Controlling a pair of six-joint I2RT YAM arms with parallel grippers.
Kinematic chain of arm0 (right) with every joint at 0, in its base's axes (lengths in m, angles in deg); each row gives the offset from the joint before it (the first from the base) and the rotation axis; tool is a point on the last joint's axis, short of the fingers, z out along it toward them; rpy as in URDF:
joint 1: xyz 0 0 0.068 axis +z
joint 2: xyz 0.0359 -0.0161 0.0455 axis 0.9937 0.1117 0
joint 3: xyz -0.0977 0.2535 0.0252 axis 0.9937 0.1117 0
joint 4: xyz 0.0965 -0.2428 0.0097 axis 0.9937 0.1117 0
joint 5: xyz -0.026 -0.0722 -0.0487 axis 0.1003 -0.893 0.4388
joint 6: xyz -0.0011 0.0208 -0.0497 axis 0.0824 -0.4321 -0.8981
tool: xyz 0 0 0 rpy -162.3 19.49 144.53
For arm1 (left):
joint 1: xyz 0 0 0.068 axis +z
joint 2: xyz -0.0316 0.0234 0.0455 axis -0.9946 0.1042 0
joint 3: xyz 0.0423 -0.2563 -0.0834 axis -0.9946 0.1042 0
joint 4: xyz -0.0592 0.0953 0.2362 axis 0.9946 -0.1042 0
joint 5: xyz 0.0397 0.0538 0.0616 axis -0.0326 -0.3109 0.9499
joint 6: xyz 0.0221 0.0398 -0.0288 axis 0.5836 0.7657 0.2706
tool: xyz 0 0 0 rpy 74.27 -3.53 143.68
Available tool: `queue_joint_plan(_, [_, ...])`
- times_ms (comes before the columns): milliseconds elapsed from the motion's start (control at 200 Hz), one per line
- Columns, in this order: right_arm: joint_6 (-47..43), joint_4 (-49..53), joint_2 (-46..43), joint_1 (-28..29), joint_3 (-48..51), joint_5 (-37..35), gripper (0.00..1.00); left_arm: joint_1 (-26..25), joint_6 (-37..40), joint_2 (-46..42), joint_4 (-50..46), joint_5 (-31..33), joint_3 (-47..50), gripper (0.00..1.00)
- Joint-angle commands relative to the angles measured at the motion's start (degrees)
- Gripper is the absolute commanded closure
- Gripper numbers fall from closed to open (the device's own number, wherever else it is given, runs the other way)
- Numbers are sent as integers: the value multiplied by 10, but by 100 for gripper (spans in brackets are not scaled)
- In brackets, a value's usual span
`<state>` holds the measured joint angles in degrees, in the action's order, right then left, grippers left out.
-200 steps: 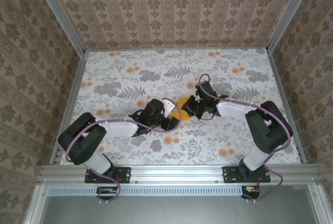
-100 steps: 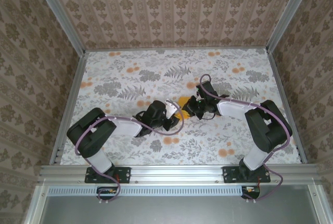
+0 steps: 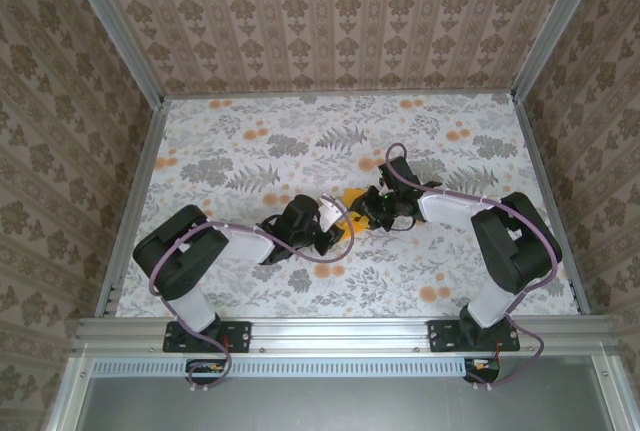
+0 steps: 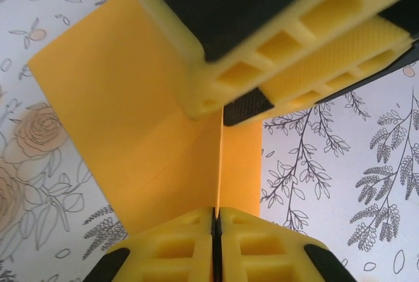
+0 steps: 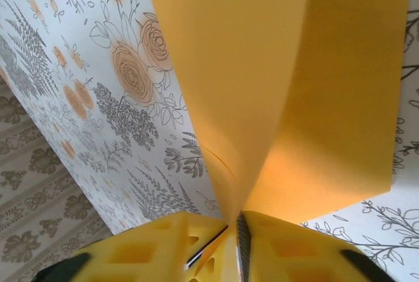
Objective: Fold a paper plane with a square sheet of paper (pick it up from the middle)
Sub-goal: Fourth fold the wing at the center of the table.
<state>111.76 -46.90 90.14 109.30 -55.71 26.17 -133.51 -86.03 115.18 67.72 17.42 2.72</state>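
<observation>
Orange-yellow paper sheet (image 3: 348, 197) sits mid-table, caught betw. both grippers.
Top view: sheet mostly hidden under the two gripper heads; just a small patch shows, outline not readable. L wrist view: its upper-right part is covered by the right gripper (image 4: 229, 108), and its lower edge vanishes into the left gripper (image 4: 216, 220). R wrist view: sheet cut off by frame top and soft up close. Left gripper: jaws fully together, pinching the sheet at a crease, w/ panels spreading to either side over the floral tablecloth (image 3: 230, 146). Right gripper: fingers (image 5: 163, 246) a thin slit apart, w/ the fold running down into the slit. They touch the paper, but can't tell if they clamp it.
</observation>
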Motion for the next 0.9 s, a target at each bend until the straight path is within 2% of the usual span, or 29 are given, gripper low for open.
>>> queue_joint_plan(0, [-40,21,-25,-7,-13,8,58,6,-30,9,20,-25,3,91])
queue_joint_plan(170, [-77,8,-62,-16,17,-4,46,21,-105,7,81,-43,33,92])
queue_joint_plan(270, [-105,-4,-80,-18,33,-11,43,32,-164,7,118,-54,46,92])
queue_joint_plan(520, [-162,-25,-67,-15,43,3,46,42,-291,24,154,-57,53,92])
queue_joint_plan(895, [-202,-30,8,-8,-2,34,54,44,-349,32,141,-65,47,92])
